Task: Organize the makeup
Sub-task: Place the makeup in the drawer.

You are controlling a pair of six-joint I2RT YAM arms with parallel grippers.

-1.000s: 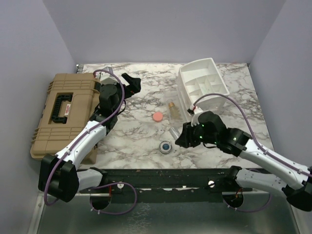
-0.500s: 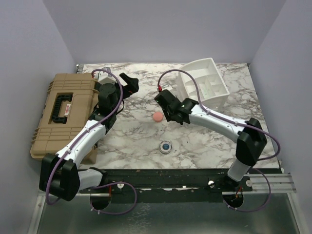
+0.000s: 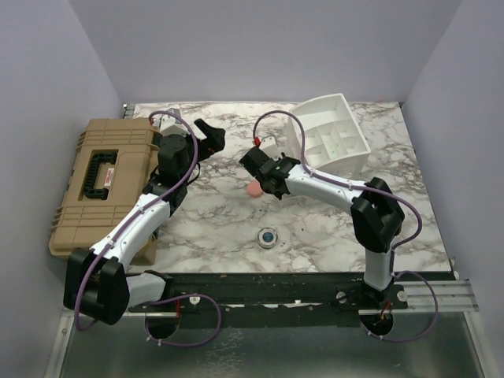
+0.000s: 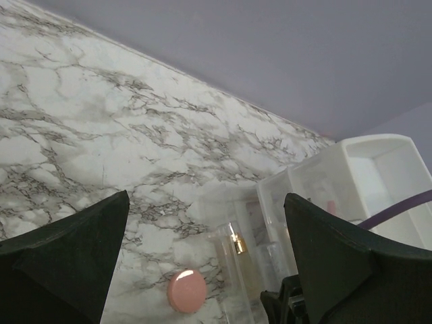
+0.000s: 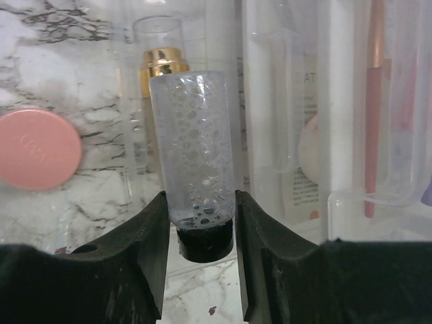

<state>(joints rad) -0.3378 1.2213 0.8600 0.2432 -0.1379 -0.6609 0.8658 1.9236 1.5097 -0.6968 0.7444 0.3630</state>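
Observation:
My right gripper (image 5: 200, 206) is shut on a clear vial (image 5: 196, 142) with a black cap and bubbly liquid inside. In the top view it (image 3: 261, 172) hovers over the middle of the table, just above the pink round puff (image 3: 253, 190). The puff also shows in the right wrist view (image 5: 37, 148) and the left wrist view (image 4: 187, 290). The amber bottle with a gold cap (image 5: 160, 64) lies just beyond the vial, in clear plastic. The round blue compact (image 3: 268, 236) sits near the front. My left gripper (image 3: 211, 134) is open and empty, raised near the tan case.
The white compartmented organizer (image 3: 346, 150) stands tilted at the back right; its clear compartments (image 5: 351, 135) hold a pink stick (image 5: 373, 101) and a cream sachet (image 5: 304, 169). The big tan hard case (image 3: 79, 189) lies closed at the left.
My right arm swung from the front right to the table's middle, carrying the vial, and now sits by the pink puff and amber bottle. The left arm barely moved.

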